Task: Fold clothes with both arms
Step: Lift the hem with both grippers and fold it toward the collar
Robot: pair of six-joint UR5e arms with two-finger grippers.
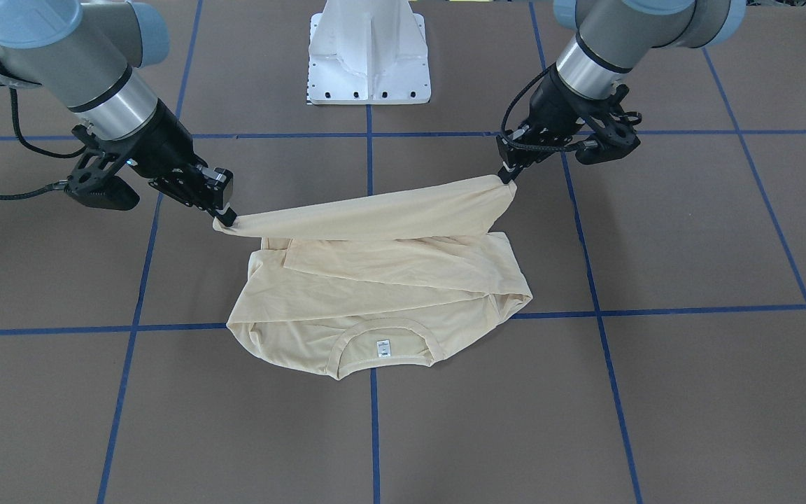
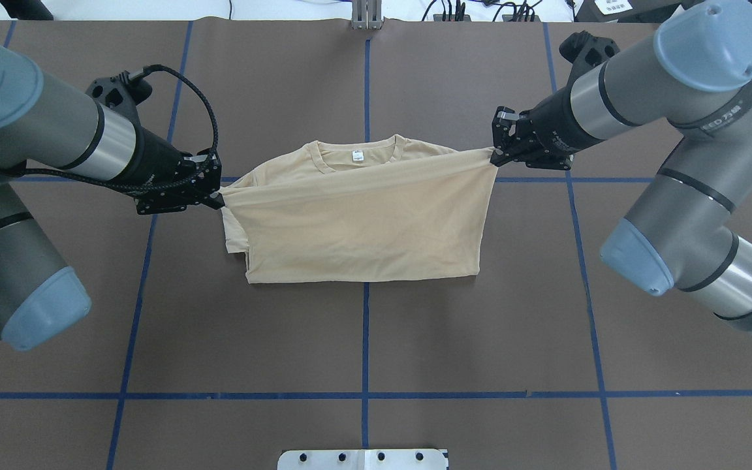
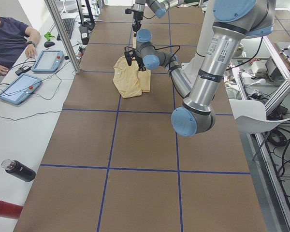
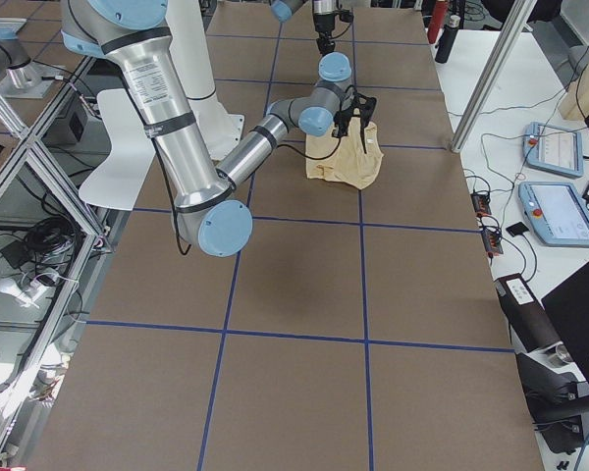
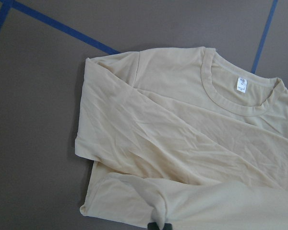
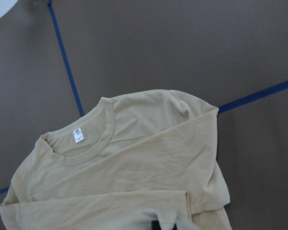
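The brown table (image 2: 363,326) is marked into squares by blue tape lines (image 2: 365,339). The white pedestal base (image 1: 369,52) stands at the robot's edge.

The left arm (image 2: 43,137) and the right arm (image 2: 676,85) reach in from opposite sides, both angled down toward the middle of the table.

Between them lies the cream-yellow T-shirt (image 2: 363,228), about where two tape lines cross. Its collar (image 1: 382,360) points away from the robot. Most of the shirt rests flat on the table, with folded layers showing in the front-facing view. One edge is raised and pulled into a taut band running from gripper to gripper. This is probably the hem, though the folds make it hard to be sure. No print shows on the cloth facing up.

The left gripper (image 2: 219,199) has its fingers pressed together on one end of that band. The right gripper (image 2: 495,155) pinches the other end the same way. Each wrist camera looks down past a dark fingertip buried in bunched fabric onto the collar end of the shirt.

Inside the collar sits the small white neck label (image 2: 355,155), face up.

In the left side view a person (image 3: 9,38) sits at a side desk beyond the table.
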